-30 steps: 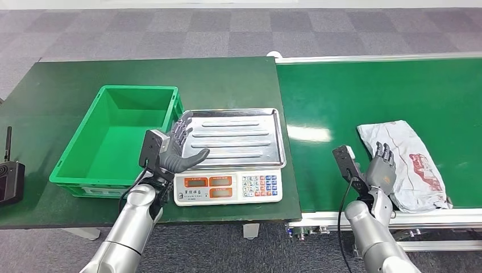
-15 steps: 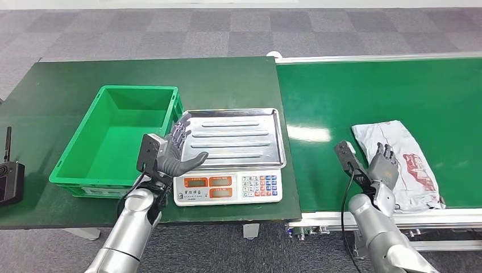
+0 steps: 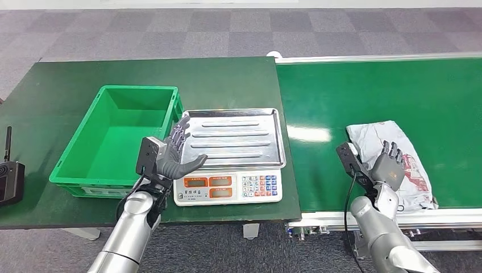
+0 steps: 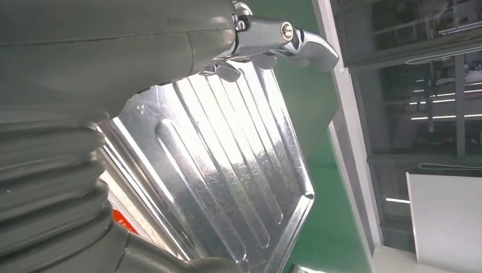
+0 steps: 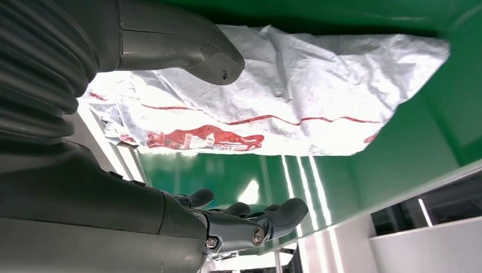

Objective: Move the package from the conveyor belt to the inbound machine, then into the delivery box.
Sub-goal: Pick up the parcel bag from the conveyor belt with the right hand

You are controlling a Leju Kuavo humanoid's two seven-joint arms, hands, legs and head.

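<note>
While the package [image 3: 392, 162] lies crumpled at the near right of the conveyor belt [image 3: 341, 96], my right hand [image 3: 387, 169] hovers over its near edge, fingers apart and empty; my left hand [image 3: 173, 153] is spread open above the scale's steel tray [image 3: 239, 136], beside the green box [image 3: 122, 136]

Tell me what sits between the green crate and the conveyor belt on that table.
The weighing scale with its steel tray, seen in the head view; the left hand hovers at the tray's crate-side edge.
</note>
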